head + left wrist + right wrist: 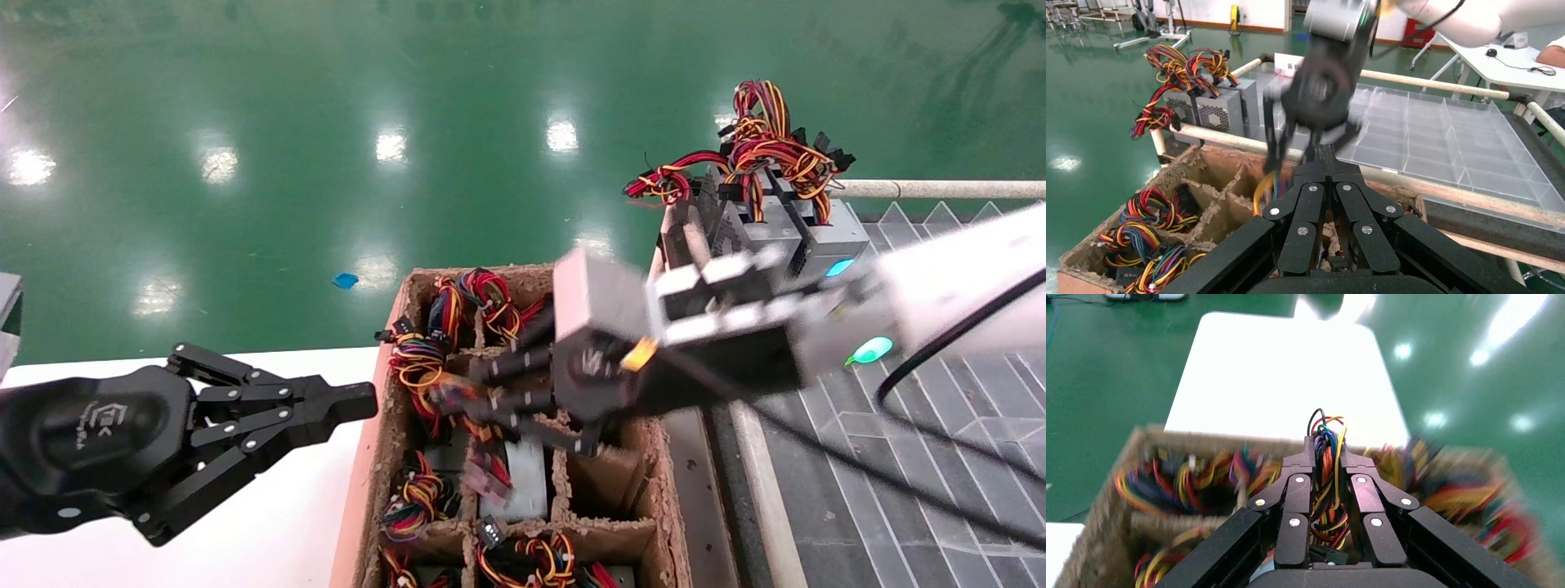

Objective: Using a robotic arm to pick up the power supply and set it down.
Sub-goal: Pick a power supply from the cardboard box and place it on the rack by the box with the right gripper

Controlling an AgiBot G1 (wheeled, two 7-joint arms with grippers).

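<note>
left end effector (327,404) idle, closed, over white table (270,531) | right end effector (1328,478) clamped on wire bundle (1326,454), apparently the power supply (523,478) rising from cardboard box (372,457) | best lifted straight, slowly, clear of dividers

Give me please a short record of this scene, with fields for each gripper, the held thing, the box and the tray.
right gripper: over the cardboard box, shut on a wire bundle
wire bundle: red, yellow, orange, black wires, between the fingers
left gripper: shut, idle, beside the box over the white table
cardboard box: divided, several cells hold wires
clear tray: compartments, power supplies stand at its end
</note>
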